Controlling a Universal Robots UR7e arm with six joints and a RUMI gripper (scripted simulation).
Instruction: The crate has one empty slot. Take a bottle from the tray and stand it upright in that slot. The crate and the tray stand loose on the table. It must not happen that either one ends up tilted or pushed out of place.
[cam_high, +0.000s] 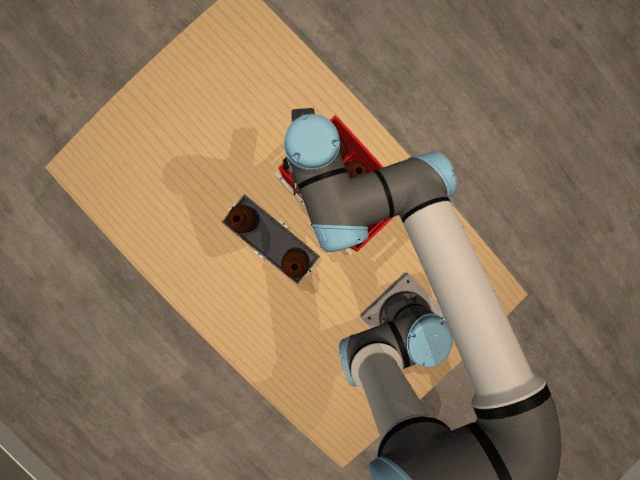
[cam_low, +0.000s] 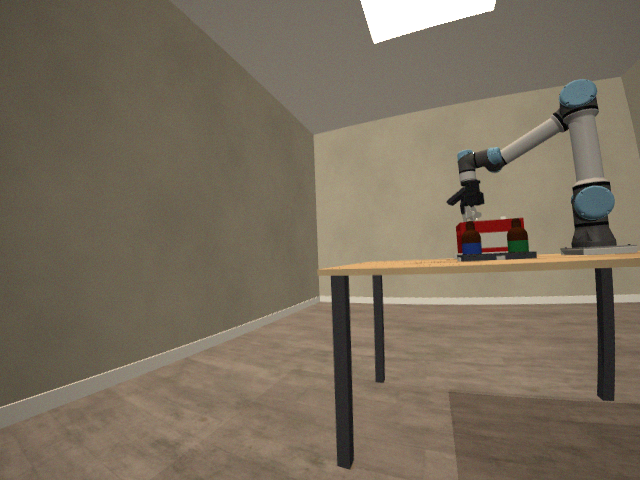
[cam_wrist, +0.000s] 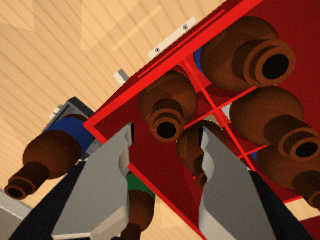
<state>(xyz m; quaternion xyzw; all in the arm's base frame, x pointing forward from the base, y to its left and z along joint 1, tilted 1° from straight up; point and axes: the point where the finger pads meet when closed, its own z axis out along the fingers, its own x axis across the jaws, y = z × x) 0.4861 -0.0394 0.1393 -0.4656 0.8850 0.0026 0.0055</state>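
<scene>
— How many bottles are there?
— Two on the dark tray (cam_high: 268, 238), both upright and brown: one with a blue band (cam_low: 470, 246), one with a green band (cam_low: 517, 242). Five brown tops show in the red crate (cam_wrist: 155, 170); the fingers hide the rest.
— Any writing?
— None readable, only plain colour bands.
— And the gripper (cam_wrist: 166, 131)?
— Over the crate's corner, fingers partly apart, gripping nothing. From above, the crate lies at two o'clock from the tray.

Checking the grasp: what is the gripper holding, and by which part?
Nothing. The gripper hangs open above the crate, its fingers clear of every bottle.
</scene>
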